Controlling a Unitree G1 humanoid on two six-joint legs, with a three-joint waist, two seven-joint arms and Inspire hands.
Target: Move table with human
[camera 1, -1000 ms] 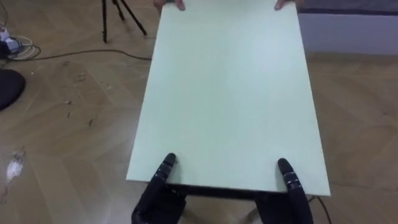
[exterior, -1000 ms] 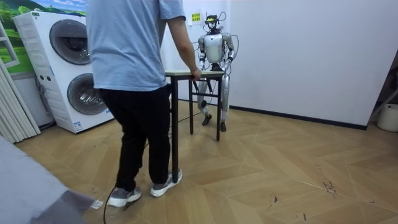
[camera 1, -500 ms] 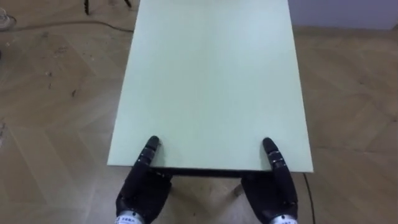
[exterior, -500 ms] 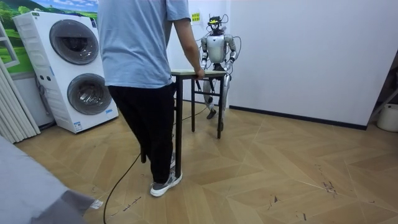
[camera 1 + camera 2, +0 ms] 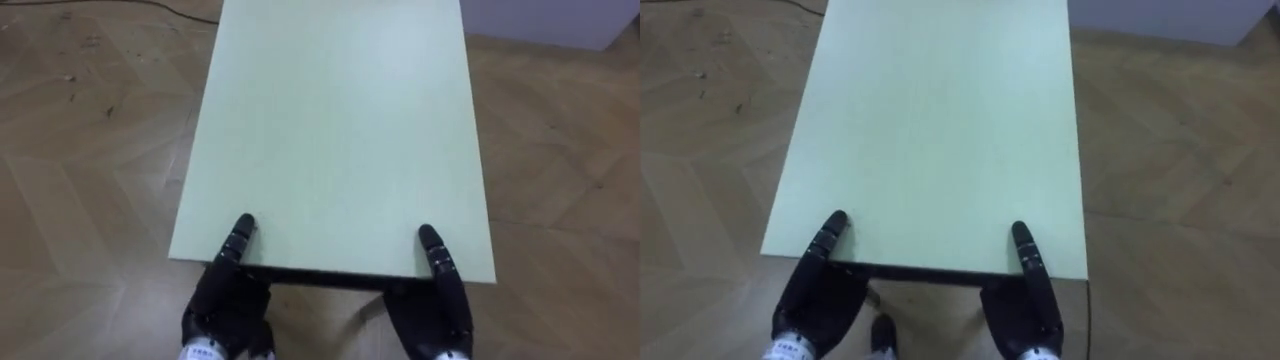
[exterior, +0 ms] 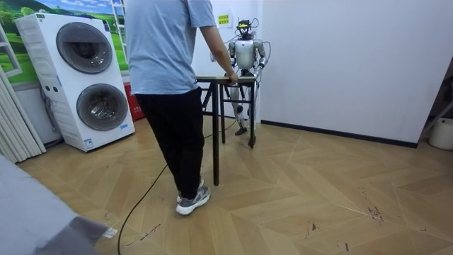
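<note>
The pale green table runs away from me lengthwise, its near short edge just before my body. My left hand holds that edge near the left corner, thumb on top and palm below it. At the right corner my right hand grips the same way. In the room view I stand at the table's far end by the white wall. A person in a blue shirt holds the end on the room view's left, mid-stride.
Wooden floor lies on both sides of the table. Two stacked washing machines stand against the wall at the room view's left. A dark cable trails on the floor by the person's feet.
The person has stepped toward me and the table has shifted to the room view's right, while I have backed toward the wall. Both hands keep their hold. The person's hands have left the eye view's top.
</note>
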